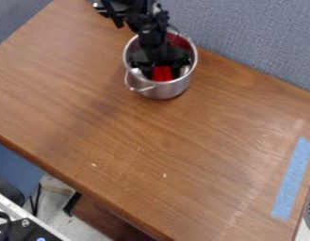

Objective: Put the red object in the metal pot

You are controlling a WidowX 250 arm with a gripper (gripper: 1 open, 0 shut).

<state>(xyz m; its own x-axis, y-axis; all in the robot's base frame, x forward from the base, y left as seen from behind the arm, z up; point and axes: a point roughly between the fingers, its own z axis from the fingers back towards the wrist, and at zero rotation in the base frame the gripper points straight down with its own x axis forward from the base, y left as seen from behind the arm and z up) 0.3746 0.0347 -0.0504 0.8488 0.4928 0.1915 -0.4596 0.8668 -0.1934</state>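
Black arm (142, 21) angled steeply down, jaws inside metal pot (161, 83)

Pot: metal pot (160, 81), round and shiny, upright on the wooden table (144, 151) near its far edge, one small handle facing the near left.
Contents: red object (180, 55) inside the pot, red visible against the far inner wall and beside the arm.
Gripper: gripper (158, 68), black, reaching steeply down into the pot; jaw state hidden in the dark interior.
Tape: blue tape strip (292, 176) near the right table edge, well apart from the pot.
Backdrop: grey wall (258, 33) behind the table.
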